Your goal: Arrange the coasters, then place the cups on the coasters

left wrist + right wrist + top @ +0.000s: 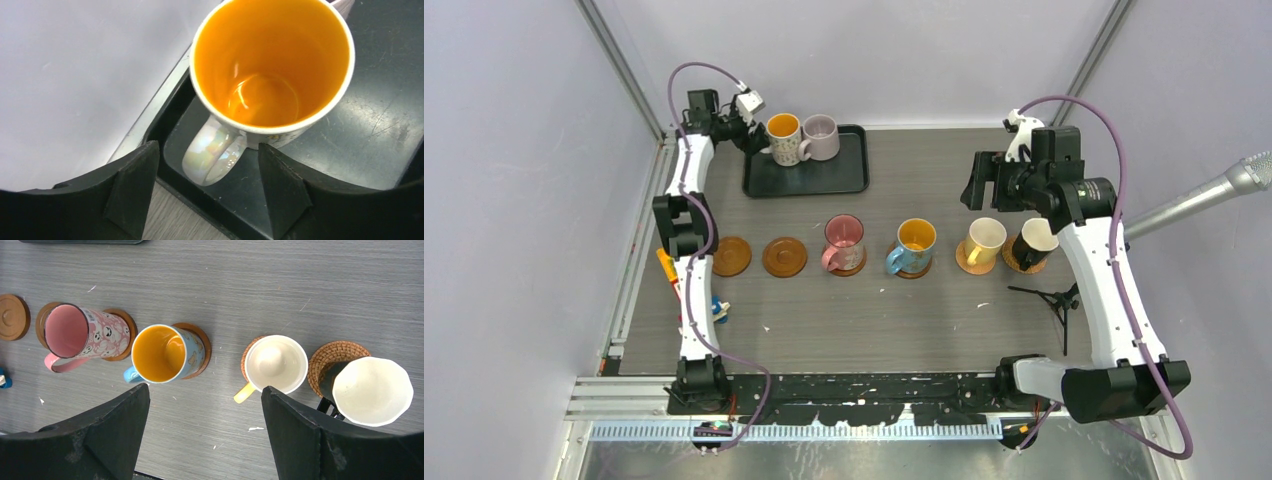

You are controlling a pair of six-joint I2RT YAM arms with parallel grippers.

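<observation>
Hovering at the tray's (809, 182) far-left corner in the top view, the left gripper (746, 128) sat just left of the white mug (784, 138) on the tray, far nearer than the right gripper (979, 190); the left wrist view had the mug's handle (212, 155) pointing back between parted jaws, untouched; the right wrist view showed the right jaws wide, empty.

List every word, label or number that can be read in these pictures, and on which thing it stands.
None: no text is readable in any view.
The pink mug bears only small printed faces, no letters.
The print on the side of the white mug with orange inside is too blurred to read.
</observation>
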